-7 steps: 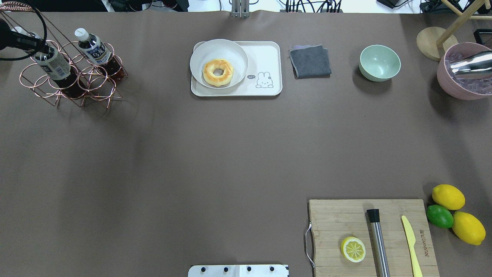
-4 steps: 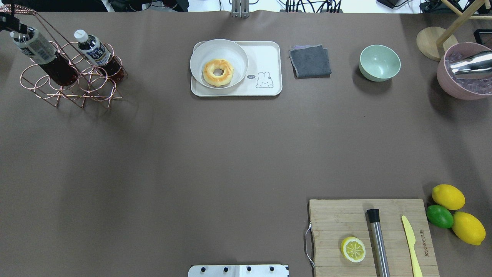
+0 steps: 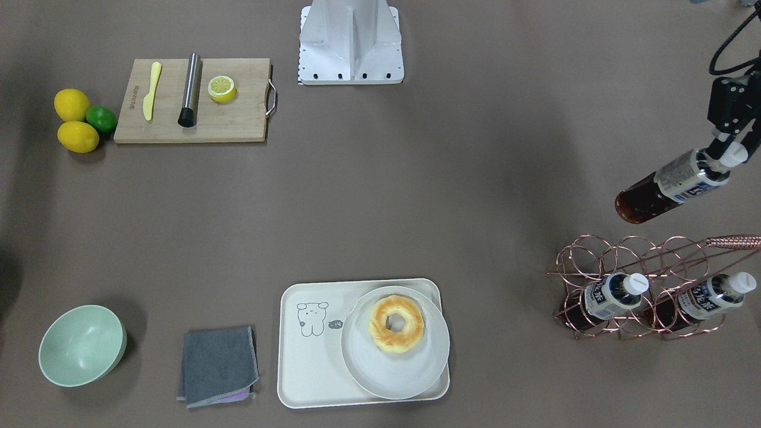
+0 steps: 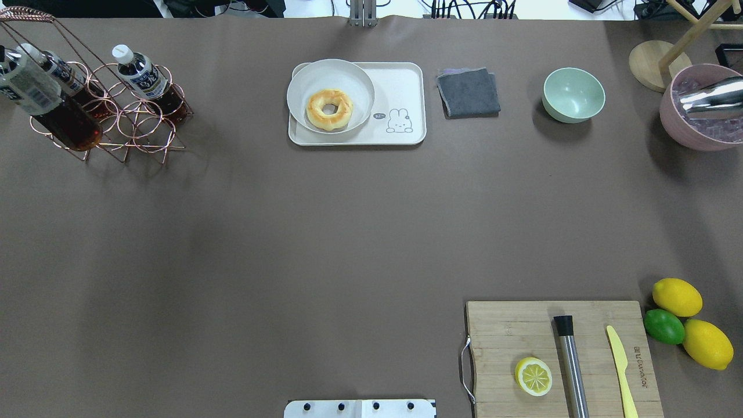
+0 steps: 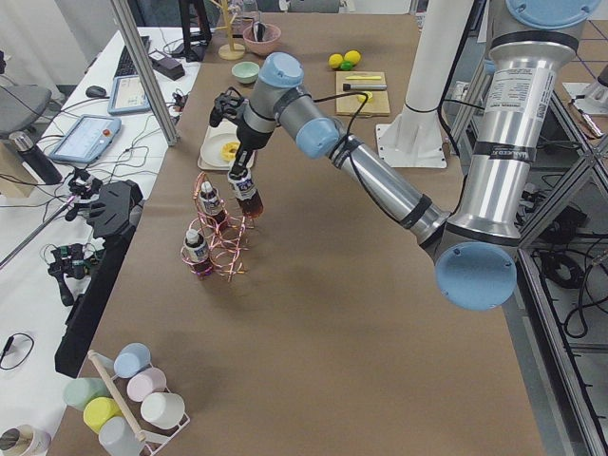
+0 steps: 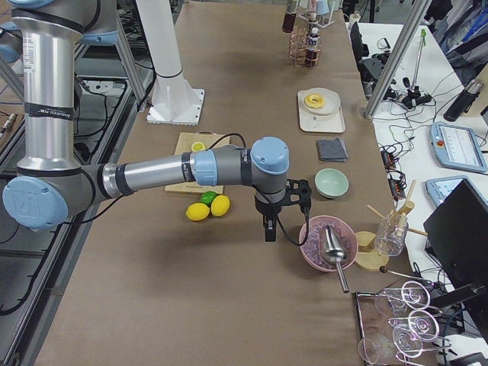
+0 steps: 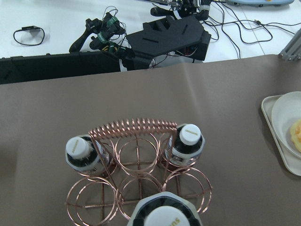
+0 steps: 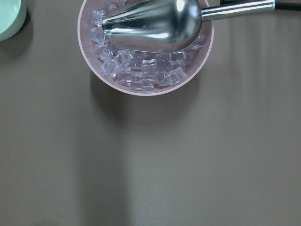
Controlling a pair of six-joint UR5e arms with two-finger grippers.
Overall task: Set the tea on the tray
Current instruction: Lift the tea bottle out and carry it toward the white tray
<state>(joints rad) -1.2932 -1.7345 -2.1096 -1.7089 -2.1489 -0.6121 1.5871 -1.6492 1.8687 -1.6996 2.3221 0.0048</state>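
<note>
**A:** Since the shot half a sec ago, the tea (image 3: 666, 187) has come up out of the copper wire rack (image 3: 648, 257). Its base was still down among the rings back then. Now the whole bottle hangs in the air, tilted, on the robot's side of the rack.

**B:** What's got hold of it?

**A:** left gripper (image 3: 727, 153), fingers clamped at the white-cap end, dark base pointing down and away.

**B:** And the tray?

**A:** tray (image 3: 309, 368) is well apart from it, over on the operators' side of the table. It has a white plate (image 3: 395, 371) with a donut (image 3: 396, 324) on the half away from the bear drawing. Two other bottles (image 3: 606, 295) sit in the rack's row of rings away from the robot.

**B:** Right arm?

**A:** right gripper (image 6: 268, 225) hangs beside the pink ice bowl (image 8: 146, 92), which has the scoop (image 8: 155, 23) in it. Only the side view catches it, so can't tell if it's clenched or spread.
</note>
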